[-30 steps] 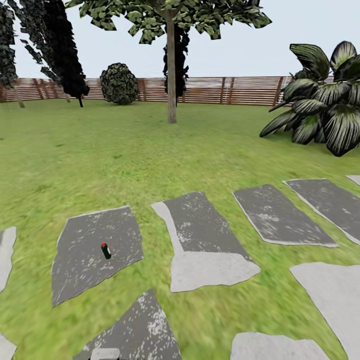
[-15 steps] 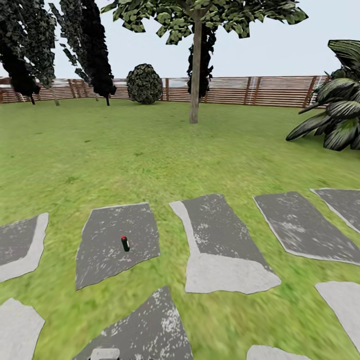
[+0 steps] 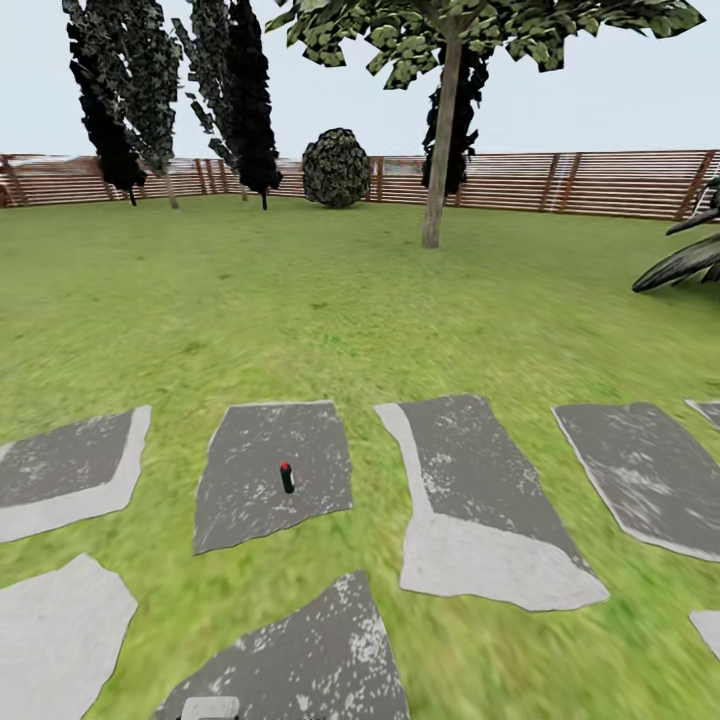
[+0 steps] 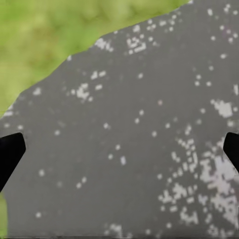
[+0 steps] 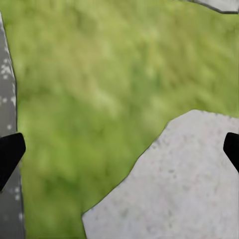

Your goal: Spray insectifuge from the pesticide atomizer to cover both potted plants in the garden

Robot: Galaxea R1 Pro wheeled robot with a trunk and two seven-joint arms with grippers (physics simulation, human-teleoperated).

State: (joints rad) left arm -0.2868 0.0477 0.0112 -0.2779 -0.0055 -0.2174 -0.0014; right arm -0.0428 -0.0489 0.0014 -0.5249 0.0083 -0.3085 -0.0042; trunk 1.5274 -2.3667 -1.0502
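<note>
The pesticide atomizer (image 3: 287,478) is a small dark bottle with a red tip, standing upright on a dark grey stepping stone (image 3: 270,470) ahead and slightly left in the head view. No gripper is near it. My left gripper (image 4: 119,154) is open, its black fingertips (image 4: 10,152) wide apart above a speckled dark stone (image 4: 139,129), nothing between them. My right gripper (image 5: 119,154) is open too, over grass and a pale stone (image 5: 179,189). The potted plants are out of view.
Grey stepping stones (image 3: 480,490) run in a row across the green lawn (image 3: 300,300). A tree trunk (image 3: 438,180), a round dark bush (image 3: 336,168) and dark trees (image 3: 240,100) stand before the brown slatted fence (image 3: 580,182). Palm leaves (image 3: 690,258) reach in at the right edge.
The whole head view has slid rightward as the camera turned left; tree, bush and atomizer all sit further right in the picture. The atomizer itself stays on its stone.
</note>
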